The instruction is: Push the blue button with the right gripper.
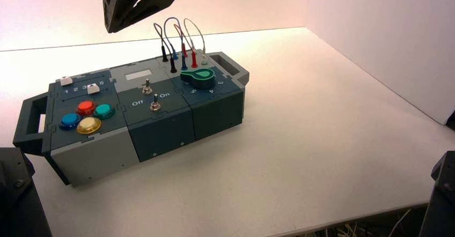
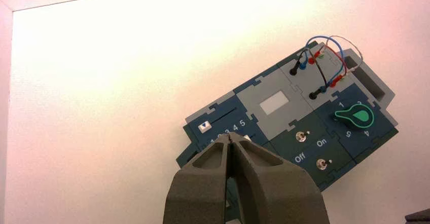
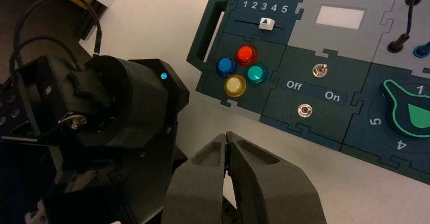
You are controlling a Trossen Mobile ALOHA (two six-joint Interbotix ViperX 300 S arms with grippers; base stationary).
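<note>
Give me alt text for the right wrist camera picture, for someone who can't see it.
The right gripper, dark grey with its tapered fingers closed together, hangs over the white table, short of the dark teal and grey control box. The small round glossy blue button sits untouched in a cluster with round red, teal-green and yellow buttons.
</note>
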